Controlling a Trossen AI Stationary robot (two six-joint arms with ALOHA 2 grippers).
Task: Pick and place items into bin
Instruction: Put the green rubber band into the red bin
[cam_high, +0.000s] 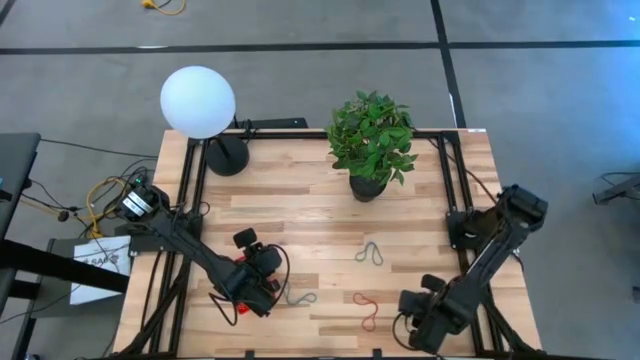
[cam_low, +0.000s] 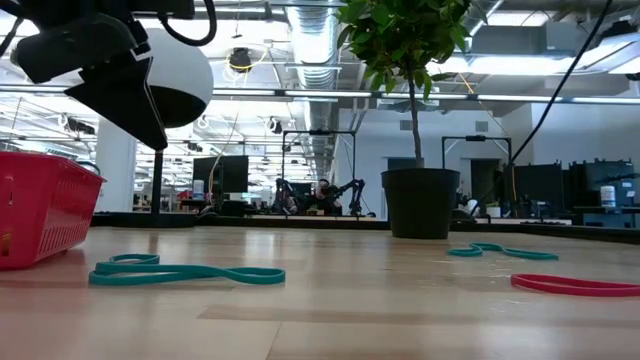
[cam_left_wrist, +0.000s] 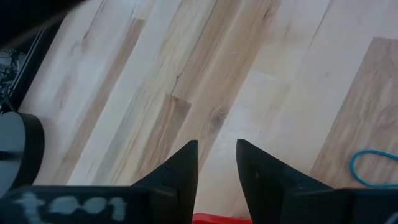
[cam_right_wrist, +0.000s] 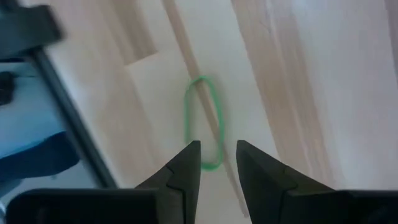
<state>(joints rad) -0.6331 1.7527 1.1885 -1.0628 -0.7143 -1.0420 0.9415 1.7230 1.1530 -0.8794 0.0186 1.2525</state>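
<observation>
1. Nearest the front edge, the right gripper (cam_right_wrist: 217, 146) hangs over a green loop (cam_right_wrist: 204, 121). Its fingers stand slightly apart with nothing between them. The loop lies flat on the table (cam_high: 300, 215) close to the front rail, its near end just under the fingertips, so this looks like a line-up for a pick.
2. Farther back, the left gripper (cam_left_wrist: 216, 146) hovers above the red bin (cam_low: 40, 205), whose rim shows under its tips. Its fingers are also a little spread and empty, which suits a drop spot.
3. Just beside the bin lies a teal loop (cam_low: 185, 272), twisted into a figure-eight, flat and untouched.
4. Between the two arms, a red loop (cam_low: 575, 285) lies on the wood.
5. Farther in, another twisted loop (cam_high: 370, 254) rests alone, well apart from the bin.
6. At the back stand the plant pot (cam_high: 367, 187) and the globe lamp (cam_high: 198, 100), clear of the work.
</observation>
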